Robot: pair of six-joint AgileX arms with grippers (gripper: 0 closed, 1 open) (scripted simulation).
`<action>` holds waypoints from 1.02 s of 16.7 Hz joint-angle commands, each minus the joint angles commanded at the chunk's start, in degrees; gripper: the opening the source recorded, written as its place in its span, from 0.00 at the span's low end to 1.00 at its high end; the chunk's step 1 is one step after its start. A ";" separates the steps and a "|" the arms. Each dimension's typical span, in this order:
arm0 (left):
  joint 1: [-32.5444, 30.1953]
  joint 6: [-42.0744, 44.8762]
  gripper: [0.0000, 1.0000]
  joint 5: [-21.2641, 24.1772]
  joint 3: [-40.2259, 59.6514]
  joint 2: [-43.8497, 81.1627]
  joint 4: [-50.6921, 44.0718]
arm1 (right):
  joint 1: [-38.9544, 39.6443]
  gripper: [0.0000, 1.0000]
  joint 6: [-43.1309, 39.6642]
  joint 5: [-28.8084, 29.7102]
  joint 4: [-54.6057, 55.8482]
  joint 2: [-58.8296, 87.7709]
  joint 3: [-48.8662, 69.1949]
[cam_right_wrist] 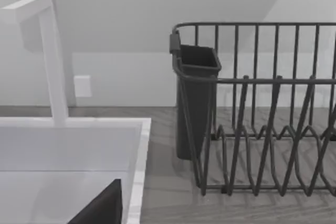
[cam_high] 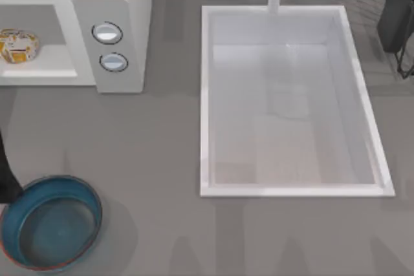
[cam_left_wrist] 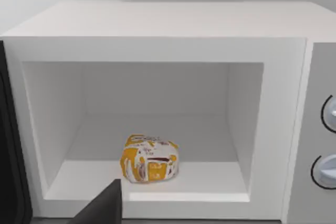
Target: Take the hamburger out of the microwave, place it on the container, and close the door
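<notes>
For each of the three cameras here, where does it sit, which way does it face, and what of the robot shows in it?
Top view: above the table, looking straight down on the microwave, the container and the sink; a dark piece of the left arm shows at the left edge.
Left wrist view: faces the microwave's open cavity and the hamburger; a dark fingertip shows.
Right wrist view: faces the dish rack and the faucet; a dark fingertip shows.
Shared: top and left wrist views both show the hamburger.

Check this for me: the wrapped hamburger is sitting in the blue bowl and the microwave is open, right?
Not quite. The hamburger sits on the floor of the microwave cavity, as the left wrist view shows. The blue bowl at the table's left in the top view holds nothing. The microwave is open, as you said.
</notes>
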 joint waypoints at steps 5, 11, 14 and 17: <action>1.20 0.60 1.00 1.52 9.15 20.59 10.11 | 0.00 1.00 0.00 0.00 0.00 0.00 0.00; 3.22 1.60 1.00 4.07 24.46 58.30 27.02 | 0.00 1.00 0.00 0.00 0.00 0.00 0.00; 4.27 2.13 1.00 5.39 32.45 78.75 35.83 | 0.00 1.00 0.00 0.00 0.00 0.00 0.00; 5.25 2.62 1.00 6.63 39.91 98.18 44.08 | 0.00 1.00 0.00 0.00 0.00 0.00 0.00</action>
